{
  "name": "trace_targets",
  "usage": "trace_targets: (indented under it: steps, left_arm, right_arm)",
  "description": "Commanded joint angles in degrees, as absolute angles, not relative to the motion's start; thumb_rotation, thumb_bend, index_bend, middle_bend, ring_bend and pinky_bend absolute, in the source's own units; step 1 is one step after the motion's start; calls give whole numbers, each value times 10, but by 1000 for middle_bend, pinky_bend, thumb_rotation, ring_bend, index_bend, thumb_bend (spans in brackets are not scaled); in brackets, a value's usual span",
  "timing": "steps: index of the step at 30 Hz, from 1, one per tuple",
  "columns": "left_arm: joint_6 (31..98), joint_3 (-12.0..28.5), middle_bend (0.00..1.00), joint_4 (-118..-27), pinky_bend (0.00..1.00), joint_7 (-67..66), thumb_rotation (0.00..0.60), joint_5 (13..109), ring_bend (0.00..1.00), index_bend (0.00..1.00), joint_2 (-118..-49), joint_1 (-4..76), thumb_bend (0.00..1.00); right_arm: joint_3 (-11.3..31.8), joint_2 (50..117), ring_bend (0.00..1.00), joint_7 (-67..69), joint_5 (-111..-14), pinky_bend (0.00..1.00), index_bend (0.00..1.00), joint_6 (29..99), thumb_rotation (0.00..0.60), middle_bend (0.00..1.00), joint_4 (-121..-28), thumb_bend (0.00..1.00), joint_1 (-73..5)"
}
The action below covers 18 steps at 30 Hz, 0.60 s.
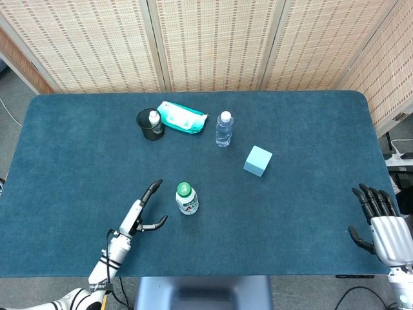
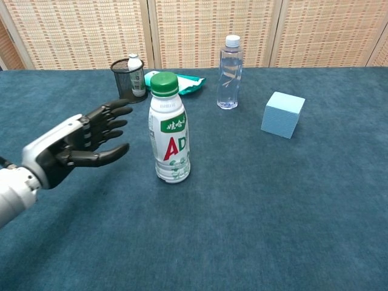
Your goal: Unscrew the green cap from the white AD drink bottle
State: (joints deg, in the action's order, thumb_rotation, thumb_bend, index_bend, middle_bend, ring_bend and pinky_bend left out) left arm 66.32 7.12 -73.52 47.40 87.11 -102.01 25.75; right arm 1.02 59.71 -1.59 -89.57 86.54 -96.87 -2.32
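Near the front centre of the blue desk (image 1: 77,148), the white AD drink bottle (image 2: 170,142) stands upright with its green cap (image 2: 164,83) screwed on. The left robot hand (image 2: 85,142) is raised just beside the bottle on its left, palm turned toward it, fingers (image 2: 115,110) spread apart and extended toward the bottle, thumb below; it holds nothing and does not touch the bottle. In the head view the same hand (image 1: 143,211) lies close to the bottle's left side with a narrow gap between them. The right robot hand (image 1: 381,223) sits at the far right front edge of the desk, well apart from the bottle, fingers extended and separated, empty. At the rear of the desk stand a black mesh cup (image 2: 128,82) containing a small white bottle (image 2: 136,74), a teal wipes packet (image 1: 182,117) just beside the cup, and a clear water bottle (image 2: 229,73) with a white cap. A light blue cube (image 2: 282,114) rests to the right of the water bottle, nearer the front.
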Motion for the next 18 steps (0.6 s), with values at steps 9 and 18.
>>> trace_targets:
  steps: [9, 18]
  left_arm:
    - [624, 79, 0, -711, 0, 481, 600, 871, 0, 0, -1062, 311, 349]
    - [592, 100, 0, -658, 0, 470, 600, 851, 0, 0, -1099, 353, 349]
  right_arm:
    - [8, 585, 0, 4, -890, 0, 0, 848, 600, 0, -973, 278, -28]
    - [6, 583, 0, 1, -889, 0, 0, 840, 600, 0, -974, 278, -29]
